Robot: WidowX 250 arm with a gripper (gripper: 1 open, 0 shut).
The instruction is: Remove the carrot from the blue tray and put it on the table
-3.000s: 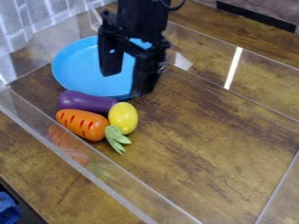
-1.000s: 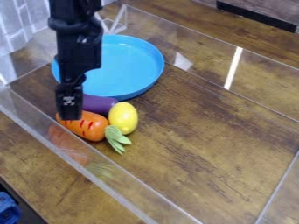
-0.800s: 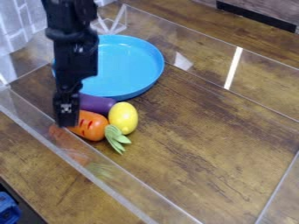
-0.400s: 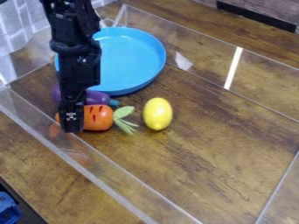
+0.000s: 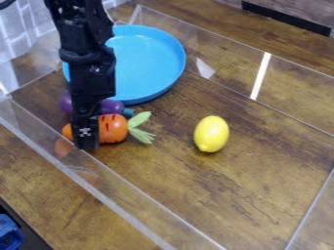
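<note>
The carrot (image 5: 113, 128) lies on the table (image 5: 248, 190) in front of the blue tray (image 5: 146, 61), not in it, with its green top (image 5: 139, 121) pointing right. My black gripper (image 5: 85, 133) points straight down at the carrot's left end, low at table height. Its jaws stand open, and one finger (image 5: 82, 130) hides that end of the carrot. I cannot tell whether the fingers touch the carrot. The blue tray holds nothing that I can see.
A purple eggplant (image 5: 112, 105) lies just behind the carrot, against the tray's rim. A yellow lemon (image 5: 212, 134) lies alone to the right. A clear acrylic wall (image 5: 92, 174) runs close along the near left side.
My gripper has sunk onto the carrot's left end. The carrot has turned, its green top now swung to the right. The lemon has rolled off to the right.
</note>
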